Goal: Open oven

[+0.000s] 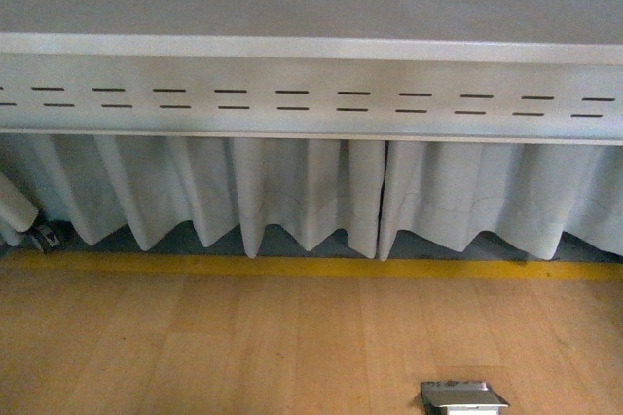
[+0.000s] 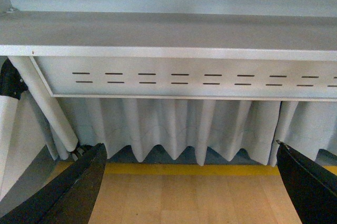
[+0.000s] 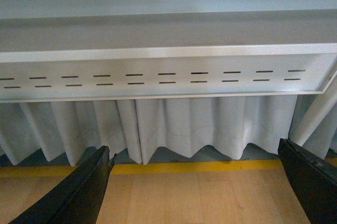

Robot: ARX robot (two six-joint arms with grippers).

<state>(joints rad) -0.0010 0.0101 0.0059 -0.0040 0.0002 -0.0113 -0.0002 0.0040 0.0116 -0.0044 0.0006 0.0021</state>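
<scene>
The oven is out of view in all three views. My left gripper is open and empty, its two black fingers wide apart over a wooden floor. My right gripper is open and empty too, its black fingers spread over the same floor. Neither arm shows in the front view.
A grey metal table with slotted apron spans the view, a white pleated curtain hanging beneath. A yellow tape line crosses the wooden floor. A metal floor socket sits at the front. A white table leg slants on one side.
</scene>
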